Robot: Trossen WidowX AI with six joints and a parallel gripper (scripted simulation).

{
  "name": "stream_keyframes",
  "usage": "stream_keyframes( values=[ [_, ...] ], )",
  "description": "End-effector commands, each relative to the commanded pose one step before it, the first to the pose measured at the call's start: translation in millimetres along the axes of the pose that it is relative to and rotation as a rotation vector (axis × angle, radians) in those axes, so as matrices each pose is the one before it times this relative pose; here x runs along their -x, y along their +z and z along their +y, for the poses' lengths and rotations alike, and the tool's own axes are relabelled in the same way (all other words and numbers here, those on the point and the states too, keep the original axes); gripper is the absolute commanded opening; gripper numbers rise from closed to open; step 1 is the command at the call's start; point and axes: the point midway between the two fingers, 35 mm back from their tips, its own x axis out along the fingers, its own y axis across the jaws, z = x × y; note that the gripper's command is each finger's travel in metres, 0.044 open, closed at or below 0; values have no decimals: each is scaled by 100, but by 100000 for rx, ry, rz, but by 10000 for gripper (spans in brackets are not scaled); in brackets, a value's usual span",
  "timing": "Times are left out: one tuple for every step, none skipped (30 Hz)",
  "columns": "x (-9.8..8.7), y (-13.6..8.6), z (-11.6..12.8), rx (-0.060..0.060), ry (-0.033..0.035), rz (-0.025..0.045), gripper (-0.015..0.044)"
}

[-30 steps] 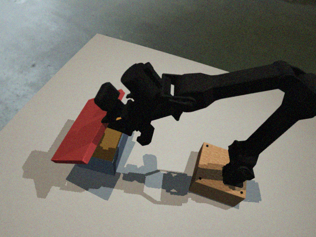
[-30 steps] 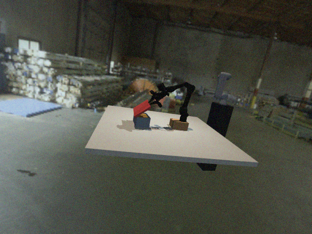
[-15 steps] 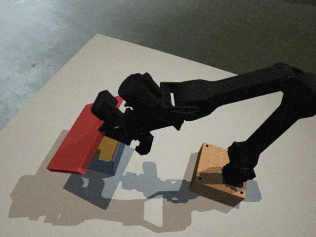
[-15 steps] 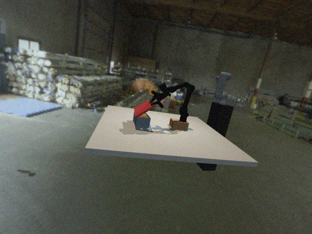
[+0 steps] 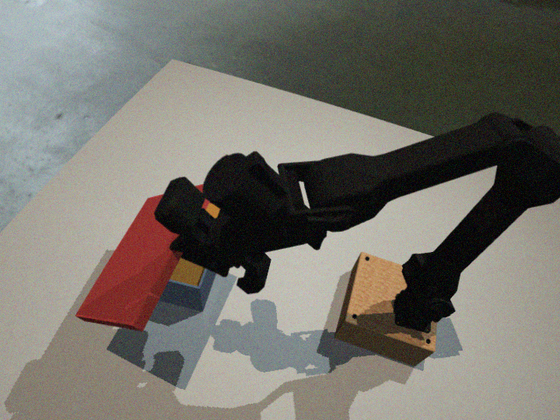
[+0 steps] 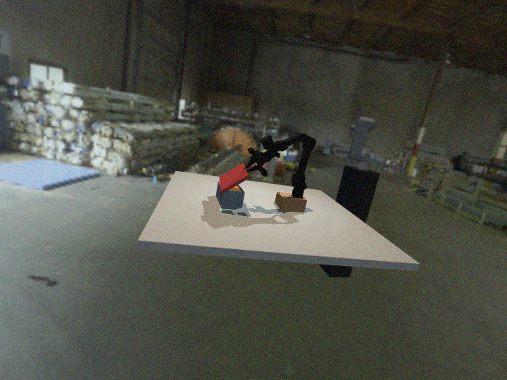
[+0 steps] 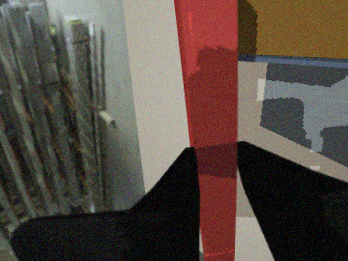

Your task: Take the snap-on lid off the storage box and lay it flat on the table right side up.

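Jaws (image 6: 247,165) pinched on the red lid (image 5: 131,266) (image 6: 233,178) (image 7: 211,97), one finger on either side of it in the wrist view. Lid tilted, its end at the jaws raised and the far side sloping down over the storage box (image 5: 183,295) (image 6: 230,199); whether the two touch, cannot tell. Box upright on the bench (image 5: 235,113) (image 6: 262,241) (image 7: 155,97), blue-walled, partly uncovered, orange-yellow showing inside. Outward from the jaws, the wrist slants downward toward the lid; behind it the forearm (image 5: 407,167) (image 6: 289,142) runs back and up to a high, sharply bent elbow (image 5: 519,140) (image 6: 308,143). From there the lower arm drops steeply to a wooden block (image 5: 377,287) (image 6: 291,203), well apart from the box.
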Motion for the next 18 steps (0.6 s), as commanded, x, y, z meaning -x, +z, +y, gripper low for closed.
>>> stream_keyframes(
  values=[
    [-22, -780, 122, -472, 351, -432, 0],
    [18, -199, -16, -14, -4, 12, 0],
    [18, -199, -16, -14, -4, 12, 0],
    [18, -199, -16, -14, -4, 12, 0],
    [18, -199, -16, -14, -4, 12, 0],
    [18, -199, -16, -14, -4, 12, 0],
    [18, -199, -16, -14, -4, 12, 0],
    [18, -199, -16, -14, -4, 12, 0],
    [18, -199, -16, -14, -4, 12, 0],
    [18, -199, -16, -14, -4, 12, 0],
    [18, -199, -16, -14, -4, 12, 0],
    [18, -199, -16, -14, -4, 12, 0],
    [18, -199, -16, -14, -4, 12, 0],
    [18, -199, -16, -14, -4, 12, 0],
    [18, -199, -16, -14, -4, 12, 0],
    [18, -199, -16, -14, -4, 12, 0],
    [18, -199, -16, -14, -4, 12, 0],
    [18, -199, -16, -14, -4, 12, 0]
  ],
)
